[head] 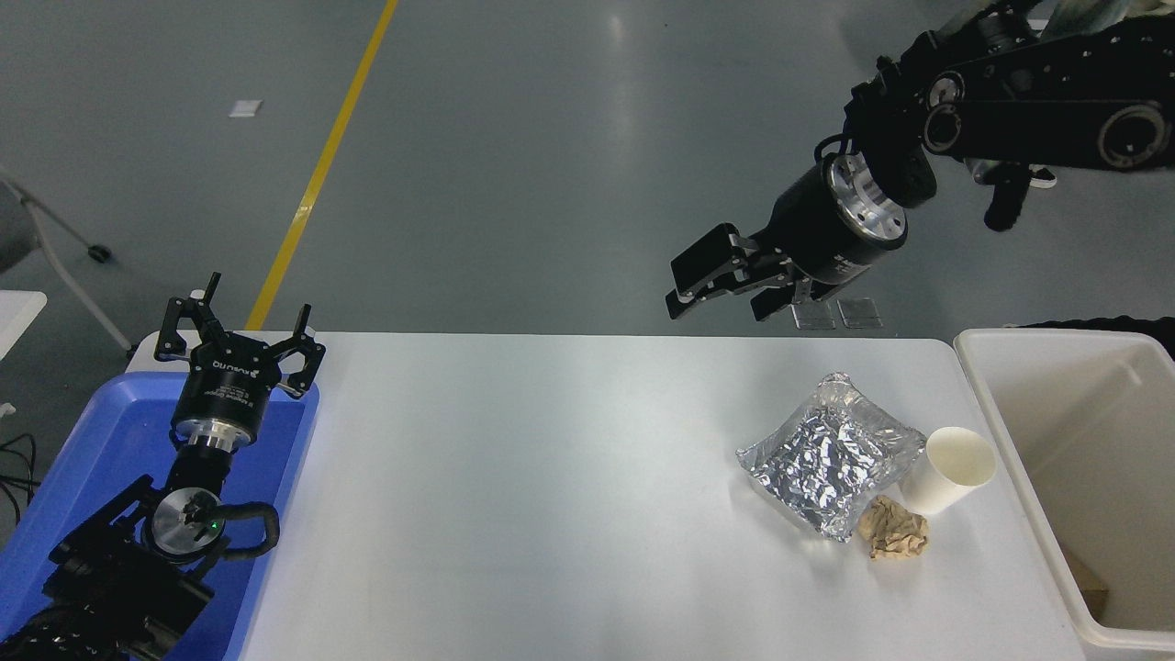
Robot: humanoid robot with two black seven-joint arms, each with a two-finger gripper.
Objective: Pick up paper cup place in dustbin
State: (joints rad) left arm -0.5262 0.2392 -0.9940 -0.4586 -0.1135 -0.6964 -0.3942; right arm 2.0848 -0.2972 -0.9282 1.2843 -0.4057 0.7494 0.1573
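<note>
A grey polished floor [551, 165] with a yellow line [317, 174] is being shown beyond a white table [551, 514], which is filling the lower part of the view. At the table's right edge the dustbin [1010, 431], a large off-white tub, is standing open. At the left edge a blue tray [83, 459] is lying, and the left gripper [240, 332] is being held above it with its fingers spread wide and nothing between them. The right arm is being extended in from the upper right, and the right gripper [725, 296] is being held in the air above the table's far edge, tilted down and to the left; its fingers are parted and nothing is being grasped. Well apart from it, nearer the camera and to its right, the paper cup [950, 473] is standing just beside the dustbin's wall, leaning slightly. A crinkled foil pouch [831, 454] is touching the cup's left side, and a crumpled tan paper ball [893, 528] is lying just in front of both.
</note>
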